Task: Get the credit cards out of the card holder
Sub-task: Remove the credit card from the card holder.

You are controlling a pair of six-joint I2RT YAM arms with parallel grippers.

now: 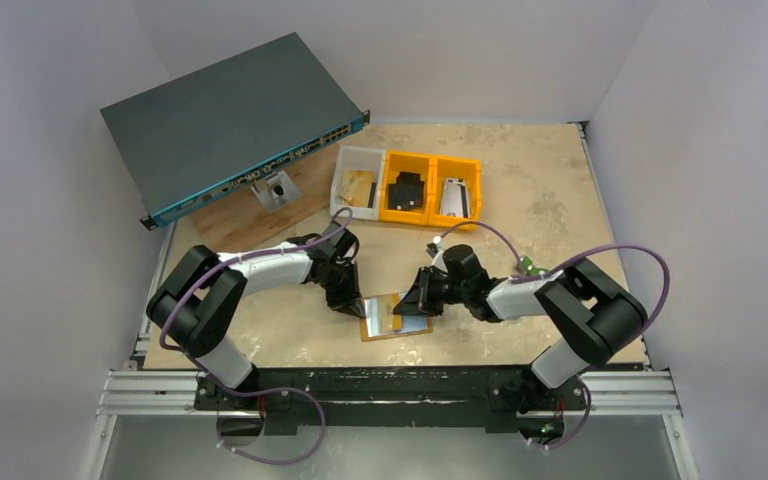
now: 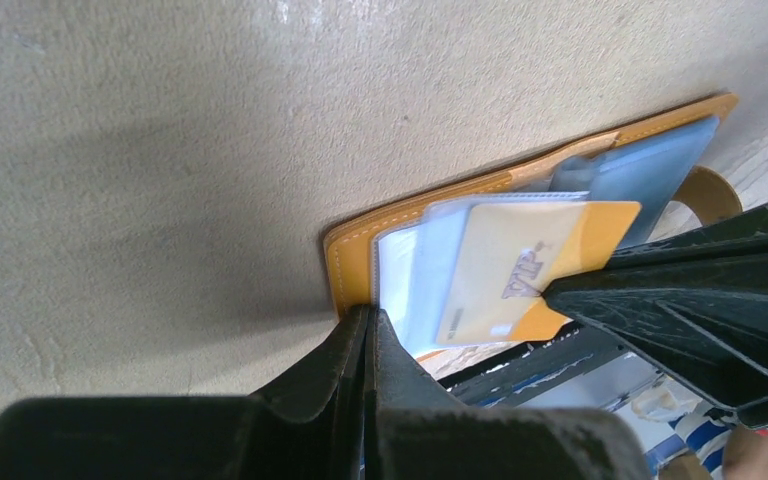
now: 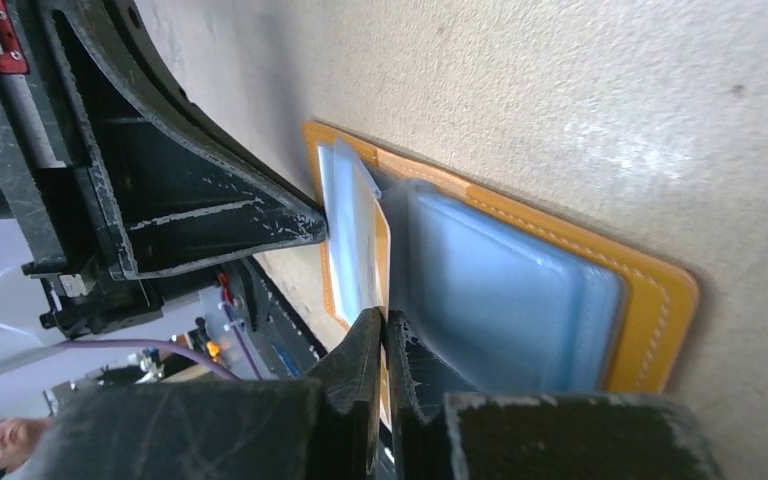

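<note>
The card holder (image 1: pixel 400 328) lies open on the table between the two grippers, tan-orange outside and pale blue-grey inside. In the left wrist view its orange rim (image 2: pixel 348 262) and clear sleeves show. A yellow card marked VIP (image 2: pixel 505 268) sticks partly out of a sleeve. My left gripper (image 2: pixel 370 312) is shut on the holder's left edge and also shows in the top view (image 1: pixel 352 305). My right gripper (image 3: pixel 385 322) is shut on the thin edge of the yellow card beside the blue-grey pockets (image 3: pixel 500 290). Its fingers (image 2: pixel 680 300) meet the card in the left wrist view.
A white bin (image 1: pixel 358 180) and two orange bins (image 1: pixel 430 187) with small parts stand behind the holder. A dark network switch (image 1: pixel 230 125) rests on a wooden board (image 1: pixel 260 215) at the back left. The table's front rail (image 1: pixel 390 390) runs close below the holder.
</note>
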